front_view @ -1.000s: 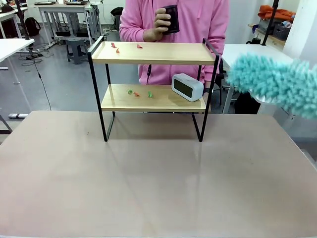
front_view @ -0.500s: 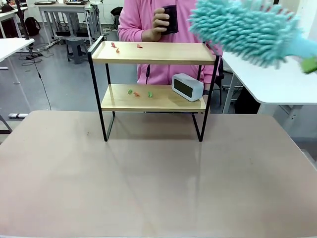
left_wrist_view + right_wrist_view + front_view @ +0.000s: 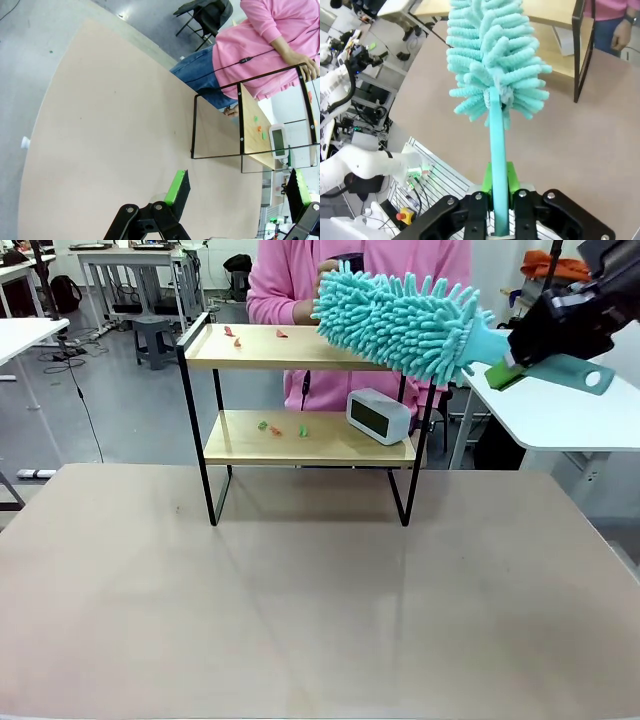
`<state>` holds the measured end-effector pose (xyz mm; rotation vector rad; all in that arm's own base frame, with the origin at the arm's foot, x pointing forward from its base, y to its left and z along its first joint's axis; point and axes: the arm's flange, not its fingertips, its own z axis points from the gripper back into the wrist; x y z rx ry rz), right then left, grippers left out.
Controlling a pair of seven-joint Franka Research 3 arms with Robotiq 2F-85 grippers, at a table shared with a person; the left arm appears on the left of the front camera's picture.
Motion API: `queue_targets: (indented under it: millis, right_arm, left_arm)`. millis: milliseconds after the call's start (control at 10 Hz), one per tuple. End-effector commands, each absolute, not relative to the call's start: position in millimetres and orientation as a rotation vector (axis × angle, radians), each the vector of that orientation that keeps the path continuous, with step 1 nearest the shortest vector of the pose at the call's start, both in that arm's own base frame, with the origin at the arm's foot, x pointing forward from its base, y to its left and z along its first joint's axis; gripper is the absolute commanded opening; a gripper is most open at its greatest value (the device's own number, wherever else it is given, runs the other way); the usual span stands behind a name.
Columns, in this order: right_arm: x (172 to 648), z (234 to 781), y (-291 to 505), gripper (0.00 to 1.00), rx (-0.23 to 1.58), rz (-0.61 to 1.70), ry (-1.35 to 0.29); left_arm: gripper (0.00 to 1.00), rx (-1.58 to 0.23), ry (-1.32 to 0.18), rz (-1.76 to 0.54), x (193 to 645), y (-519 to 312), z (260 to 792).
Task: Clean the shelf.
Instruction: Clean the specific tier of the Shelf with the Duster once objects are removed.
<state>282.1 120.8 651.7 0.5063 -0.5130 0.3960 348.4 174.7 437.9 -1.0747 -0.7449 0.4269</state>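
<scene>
Shelf (image 3: 300,347) sweep's about to start: my right gripper (image 3: 508,368) clamps the duster (image 3: 400,320) by its handle, left gripper (image 3: 238,175) open. Next, brush those scraps (image 3: 232,333) off.

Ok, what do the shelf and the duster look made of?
The shelf has light matte boards, wood or wood-look laminate by the pale colour; its frame looks like thin black-painted metal. The duster head is soft teal chenille-like microfibre, fat fuzzy strands; its handle looks like smooth teal plastic.
</scene>
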Motion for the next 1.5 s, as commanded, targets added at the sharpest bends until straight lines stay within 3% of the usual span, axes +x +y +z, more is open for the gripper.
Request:
queue_targets:
  millis: [0, 100, 300, 500, 900, 1400]
  right_arm:
    - [263.0, 658.5, 111.7, 0.05, 0.506, 0.424, -0.52]
    - [282.1, 651.7, 120.8, 0.11, 0.506, 0.396, -0.513]
    - [262.1, 655.1, 100.7, 0.11, 0.425, 0.229, -0.608]
    - [298.8, 675.3, 121.2, 0.11, 0.453, 0.208, -0.654]
    - [379.3, 683.3, 186.0, 0.11, 0.398, 0.225, -0.551]
    - [411.8, 667.7, 236.4, 0.11, 0.37, 0.226, -0.516]
  left_arm:
    - [1.0, -1.088, -0.743, 0.432, 348.0, 174.0, 439.8]
    - [1.0, -1.088, -0.743, 0.432, 348.0, 174.0, 439.8]
    - [1.0, -1.088, -0.743, 0.432, 348.0, 174.0, 439.8]
    - [1.0, -1.088, -0.743, 0.432, 348.0, 174.0, 439.8]
    - [1.0, -1.088, -0.743, 0.432, 348.0, 174.0, 439.8]
    - [1.0, -1.088, -0.743, 0.432, 348.0, 174.0, 439.8]
